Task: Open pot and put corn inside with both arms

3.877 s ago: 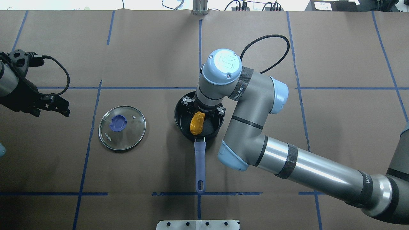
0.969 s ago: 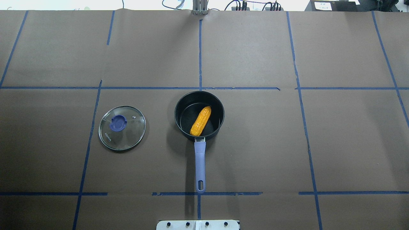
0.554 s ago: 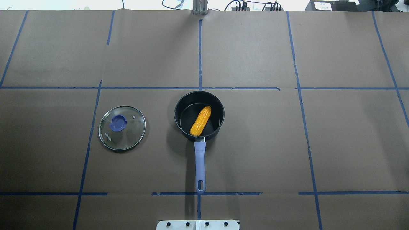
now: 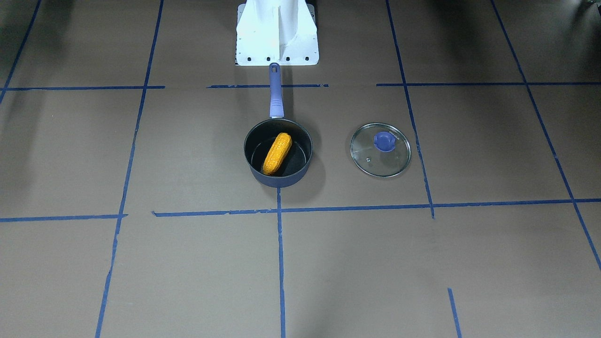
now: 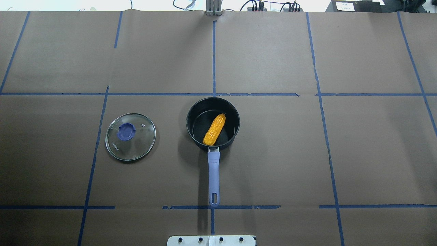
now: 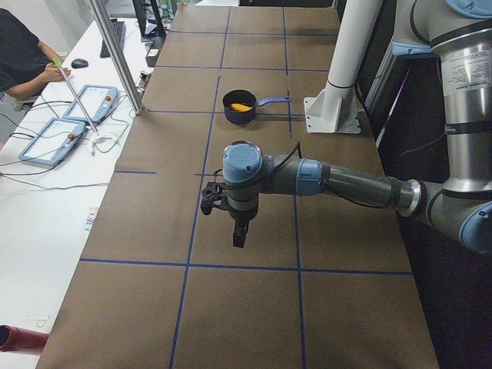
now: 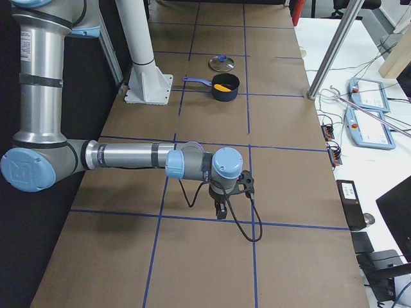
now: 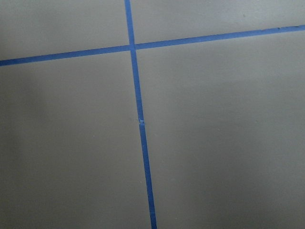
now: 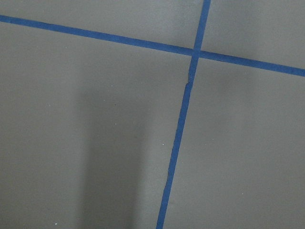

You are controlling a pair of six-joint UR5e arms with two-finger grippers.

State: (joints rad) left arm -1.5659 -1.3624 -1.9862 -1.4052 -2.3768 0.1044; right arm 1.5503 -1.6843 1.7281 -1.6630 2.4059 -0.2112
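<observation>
The dark navy pot (image 5: 188, 127) stands open at the table's middle, its periwinkle handle (image 5: 213, 171) pointing toward the robot base. The yellow-orange corn (image 5: 214, 129) lies slantwise inside it, and shows in the front view (image 4: 277, 153) too. Neither gripper shows in the overhead or front views. In the exterior left view my left gripper (image 6: 240, 231) hangs over bare table, far from the pot (image 6: 240, 117). In the exterior right view my right gripper (image 7: 220, 209) does the same at the other end. I cannot tell whether either is open or shut. Both wrist views show only paper and tape.
The glass lid (image 5: 130, 136) with its blue knob lies flat on the table, left of the pot in the overhead view. The white robot base (image 4: 277, 33) stands behind the pot's handle. Brown paper with blue tape lines covers the table. A white desk runs along the table side opposite the robot base.
The right arm, which was over the pot at the corn 3.9 s ago, and the left arm have left the overhead view. Nothing on the table has moved in the last second.
</observation>
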